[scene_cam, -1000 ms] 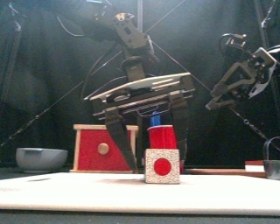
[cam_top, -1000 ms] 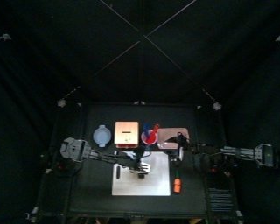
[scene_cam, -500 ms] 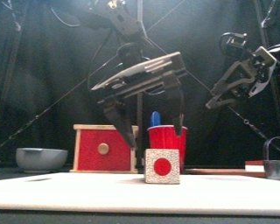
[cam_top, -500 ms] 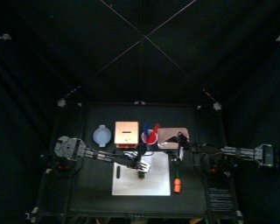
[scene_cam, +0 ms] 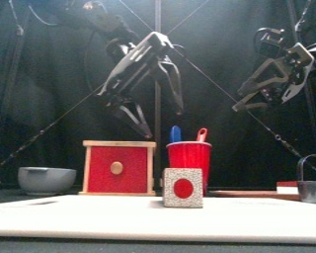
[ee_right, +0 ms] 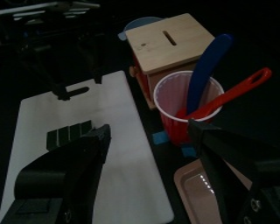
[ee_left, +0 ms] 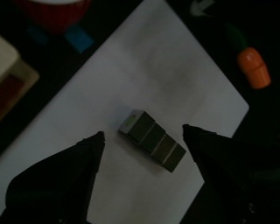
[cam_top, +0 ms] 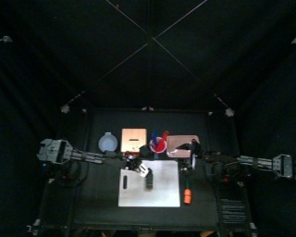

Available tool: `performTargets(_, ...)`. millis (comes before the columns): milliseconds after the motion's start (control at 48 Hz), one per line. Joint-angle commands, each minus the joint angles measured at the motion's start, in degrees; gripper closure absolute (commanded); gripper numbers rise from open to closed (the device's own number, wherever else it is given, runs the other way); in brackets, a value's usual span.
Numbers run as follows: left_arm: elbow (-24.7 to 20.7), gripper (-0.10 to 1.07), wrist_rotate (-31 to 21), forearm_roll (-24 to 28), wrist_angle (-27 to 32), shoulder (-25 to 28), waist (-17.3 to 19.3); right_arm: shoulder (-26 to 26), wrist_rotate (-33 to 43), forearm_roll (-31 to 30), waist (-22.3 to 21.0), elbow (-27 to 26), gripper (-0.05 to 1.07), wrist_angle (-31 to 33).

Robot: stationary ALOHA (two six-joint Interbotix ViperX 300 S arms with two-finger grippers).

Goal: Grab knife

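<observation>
A red cup holds a blue utensil and a red one; I cannot tell which, if either, is the knife. The cup stands behind a small speckled block on the white board. My left gripper hangs open high above the white board, left of the cup. In its wrist view the left gripper looks down on the slotted block. My right gripper is open, up in the air near the cup, holding nothing.
An orange thing with a green end lies beside the board's corner. The wooden box and a grey bowl stand behind the board. A pink tray and a dark mug are at the right.
The left arm has lifted from low over the block and drawn back to the left, its jaws still open. The right arm has held still.
</observation>
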Motion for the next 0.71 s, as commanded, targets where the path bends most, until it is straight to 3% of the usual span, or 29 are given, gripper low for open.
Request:
performTargets(0,2.64,-0.04,3.78,-1.41,-5.89,-4.22,1.67,0.26,0.09,0.88,0.00,-1.58,0.04,-0.18)
performTargets(333,18.02,-0.04,18.98,-1.32,-26.37,-15.21,4.92,0.70,0.09,7.12,0.26,-4.48,0.04,4.92)
performTargets(688,27.69,-0.03,30.76,4.48,-41.75,-20.57,6.59,0.97,-0.09,17.23,3.87,-10.72,0.04,23.47)
